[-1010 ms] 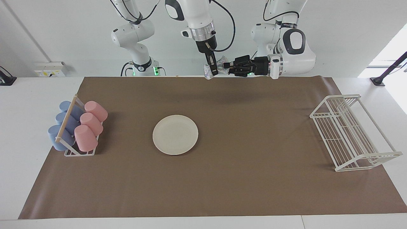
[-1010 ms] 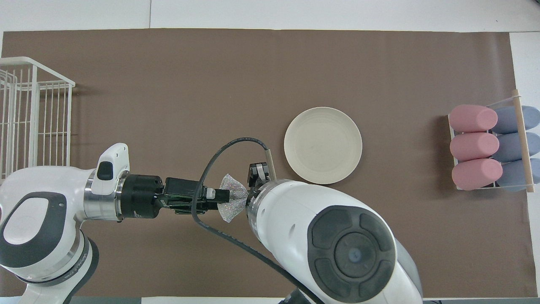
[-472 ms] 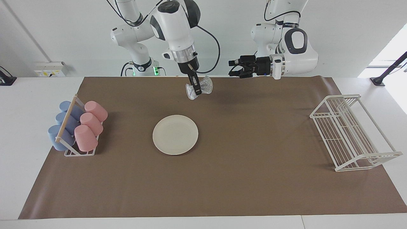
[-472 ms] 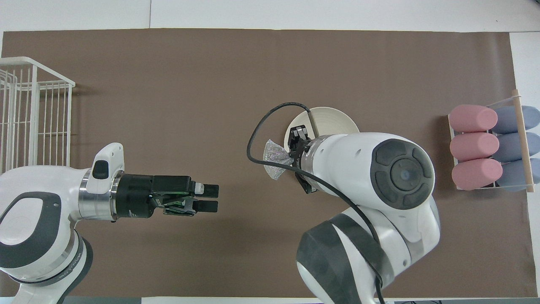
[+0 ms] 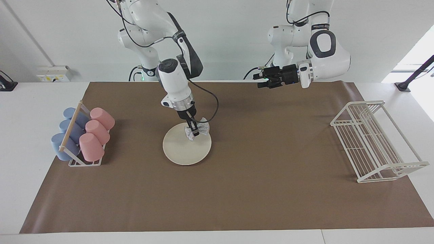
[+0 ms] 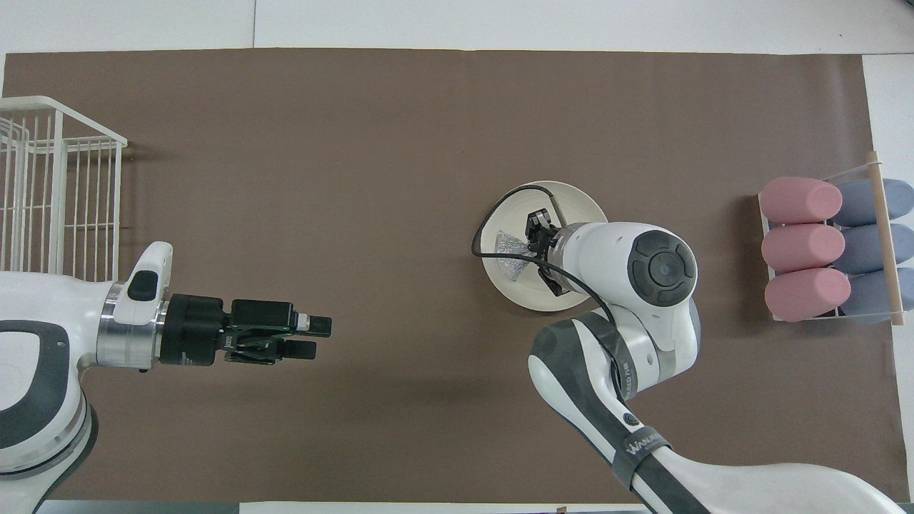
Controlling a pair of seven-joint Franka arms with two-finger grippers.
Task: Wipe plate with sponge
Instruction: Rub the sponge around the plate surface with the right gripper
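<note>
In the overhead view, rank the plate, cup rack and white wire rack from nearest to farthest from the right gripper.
Right gripper is shut on the sponge.
1. Plate: directly under it.
2. Cup rack: right arm's end of the table.
3. White wire rack: left arm's end.

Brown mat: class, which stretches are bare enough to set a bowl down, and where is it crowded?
Bare: the wide stretch of brown mat between the plate and the white wire rack, and the whole strip along the edge farthest from the robots. Crowded: at the plate, where the right tool holds the sponge, and beside the cup rack.
</note>
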